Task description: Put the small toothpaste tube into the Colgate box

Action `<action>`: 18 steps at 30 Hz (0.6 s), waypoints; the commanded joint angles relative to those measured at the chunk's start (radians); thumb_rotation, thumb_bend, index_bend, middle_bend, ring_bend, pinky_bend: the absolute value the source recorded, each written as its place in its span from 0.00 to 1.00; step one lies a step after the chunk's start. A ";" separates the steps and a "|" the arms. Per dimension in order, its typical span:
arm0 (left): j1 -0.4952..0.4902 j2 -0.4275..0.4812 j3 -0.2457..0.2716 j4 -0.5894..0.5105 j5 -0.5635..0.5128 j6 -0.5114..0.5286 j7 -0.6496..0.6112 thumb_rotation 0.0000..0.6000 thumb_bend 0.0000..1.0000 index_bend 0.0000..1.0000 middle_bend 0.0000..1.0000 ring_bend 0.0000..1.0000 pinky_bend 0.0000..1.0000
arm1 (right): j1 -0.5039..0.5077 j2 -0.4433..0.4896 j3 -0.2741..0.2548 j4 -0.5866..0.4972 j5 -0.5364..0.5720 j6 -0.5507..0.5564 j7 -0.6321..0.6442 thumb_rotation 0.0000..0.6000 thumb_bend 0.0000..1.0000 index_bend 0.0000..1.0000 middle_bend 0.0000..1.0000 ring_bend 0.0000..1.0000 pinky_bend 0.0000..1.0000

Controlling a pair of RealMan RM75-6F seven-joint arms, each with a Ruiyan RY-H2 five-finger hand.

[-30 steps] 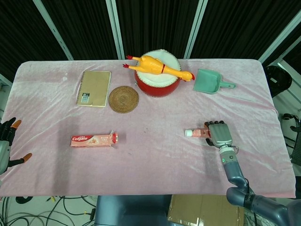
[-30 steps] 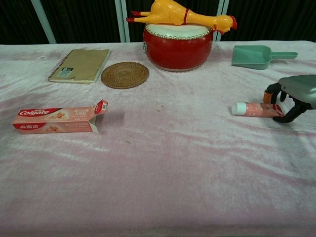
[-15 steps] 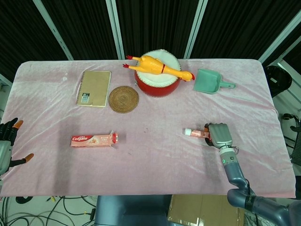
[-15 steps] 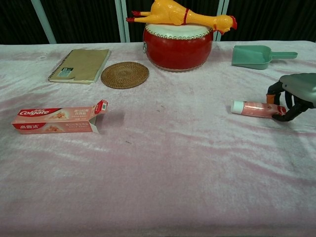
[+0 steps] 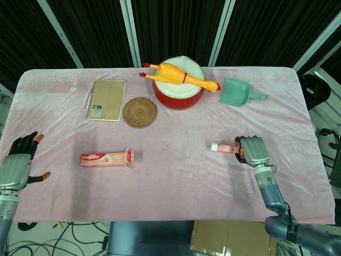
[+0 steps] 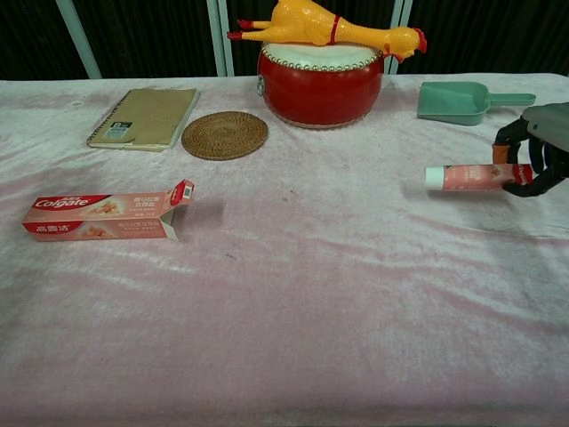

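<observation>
The small pink toothpaste tube [image 6: 467, 177] with its white cap [image 5: 214, 146] pointing left is held by its tail in my right hand [image 6: 539, 149], a little above the pink cloth at the right side. The tube [image 5: 225, 149] shows beside the same hand [image 5: 254, 151] in the head view. The Colgate box [image 5: 106, 158] lies flat at the left of the table, its flap open on its right end [image 6: 182, 194]. My left hand [image 5: 18, 165] hovers at the table's left edge, fingers spread, holding nothing.
At the back stand a red drum [image 5: 178, 88] with a yellow rubber chicken [image 5: 178, 74] on top, a woven coaster [image 5: 140, 112], a tan notebook [image 5: 106, 100] and a green dustpan [image 5: 238, 92]. Pink cloth [image 5: 176, 176] covers the table.
My right hand has closed on the tube's tail and lifted it off the cloth. My left hand has moved in toward the table's left edge.
</observation>
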 commanded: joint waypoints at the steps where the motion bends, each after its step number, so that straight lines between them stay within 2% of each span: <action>1: -0.070 -0.036 -0.034 -0.042 -0.118 -0.087 0.119 1.00 0.04 0.09 0.02 0.00 0.06 | -0.006 0.009 -0.003 -0.012 -0.007 0.010 0.008 1.00 0.38 0.64 0.58 0.55 0.48; 7: -0.128 -0.082 -0.056 -0.028 -0.210 -0.131 0.211 1.00 0.04 0.10 0.03 0.01 0.08 | -0.009 0.018 -0.007 -0.020 -0.017 0.016 0.021 1.00 0.38 0.64 0.58 0.55 0.48; 13: -0.194 -0.151 -0.064 -0.001 -0.342 -0.177 0.333 1.00 0.13 0.22 0.17 0.12 0.18 | -0.007 0.027 -0.006 -0.039 -0.023 0.023 0.020 1.00 0.38 0.64 0.58 0.55 0.48; 18: -0.241 -0.205 -0.057 0.018 -0.408 -0.208 0.393 1.00 0.13 0.24 0.19 0.13 0.20 | -0.007 0.037 -0.006 -0.058 -0.025 0.030 0.010 1.00 0.38 0.64 0.58 0.55 0.48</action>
